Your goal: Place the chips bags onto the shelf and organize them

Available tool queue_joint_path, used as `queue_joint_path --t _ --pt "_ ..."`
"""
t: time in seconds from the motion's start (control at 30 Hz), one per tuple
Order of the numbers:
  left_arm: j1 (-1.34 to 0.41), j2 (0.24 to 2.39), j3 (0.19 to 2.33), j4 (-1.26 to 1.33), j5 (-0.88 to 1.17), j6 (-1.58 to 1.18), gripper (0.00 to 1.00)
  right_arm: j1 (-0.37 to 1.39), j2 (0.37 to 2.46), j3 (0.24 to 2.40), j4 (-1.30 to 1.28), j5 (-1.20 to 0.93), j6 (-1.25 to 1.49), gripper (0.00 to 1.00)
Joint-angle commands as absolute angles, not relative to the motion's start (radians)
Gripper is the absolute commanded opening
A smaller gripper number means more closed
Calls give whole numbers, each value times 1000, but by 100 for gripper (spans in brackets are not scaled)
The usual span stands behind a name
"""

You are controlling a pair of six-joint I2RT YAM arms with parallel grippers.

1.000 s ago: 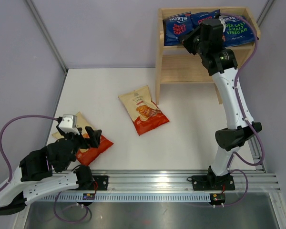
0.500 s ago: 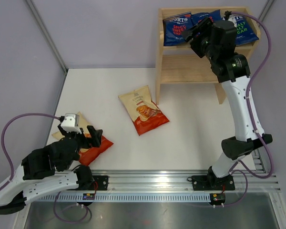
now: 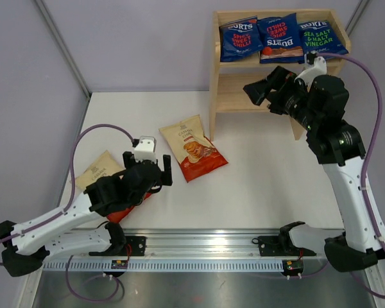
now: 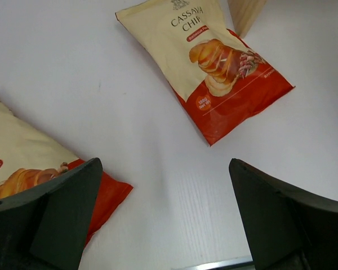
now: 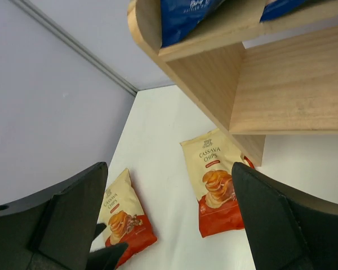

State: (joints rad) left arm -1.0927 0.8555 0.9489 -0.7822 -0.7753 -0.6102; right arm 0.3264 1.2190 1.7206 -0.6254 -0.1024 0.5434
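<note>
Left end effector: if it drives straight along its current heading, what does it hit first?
Likely the bare table, just short of the cassava chips bag ahead; depth is unclear, so it may reach that bag's red end first.

Bright, even light; soft shadows, little glare.

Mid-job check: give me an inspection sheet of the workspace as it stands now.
Surface: white table.
Job's things: three blue Burts bags side by side on the shelf top tier; two cassava chips bags on the table, one beside the shelf, one partly under the left arm.
Clutter: nothing seen.
Hands: left hand open, empty, over the table; right hand open, empty, near the shelf.
Cables: a purple cable loops off each arm.
Surroundings: grey walls, metal rail at the near edge.
</note>
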Motion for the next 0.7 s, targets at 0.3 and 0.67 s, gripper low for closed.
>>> queue_joint_path --t 0.3,0.67 --pt "-546 1046 769 -157 -95 -591 99 324 885 1244 -459 -374 540 99" --pt "-316 1480 814 90 268 -713 99 322 658 791 -119 -694 799 100"
